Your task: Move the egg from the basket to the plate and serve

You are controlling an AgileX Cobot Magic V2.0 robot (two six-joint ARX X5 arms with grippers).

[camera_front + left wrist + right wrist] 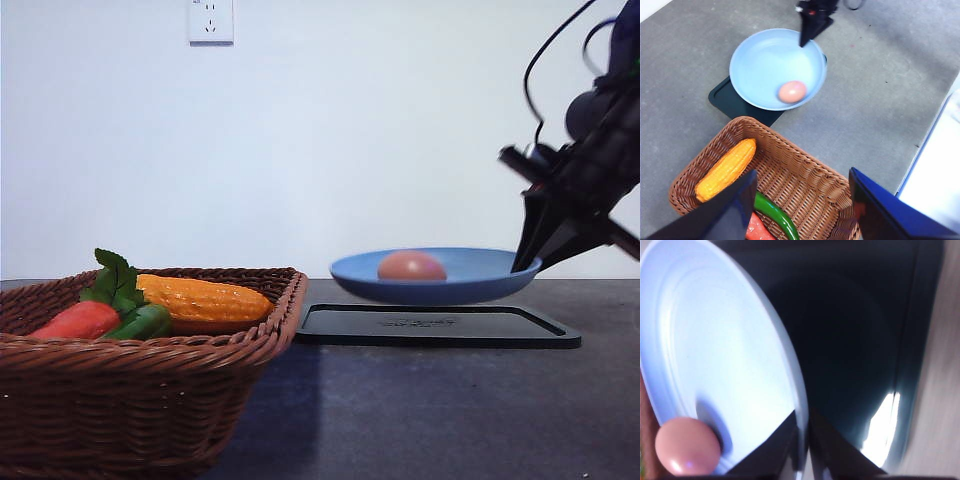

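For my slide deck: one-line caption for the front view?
Right pincer holds the blue plate with the egg above the black tray.

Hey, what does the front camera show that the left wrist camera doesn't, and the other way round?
Front view alone: the plate hangs clear above the black tray, gripped at its rim by the right gripper; a wall outlet sits high on the wall.

Left wrist view alone: from above, the egg lies low in the plate near the rim toward the basket, and the open left gripper hovers over the basket.

Both: egg on the plate, corn and carrot in the basket, right jaws closed on the plate's rim.
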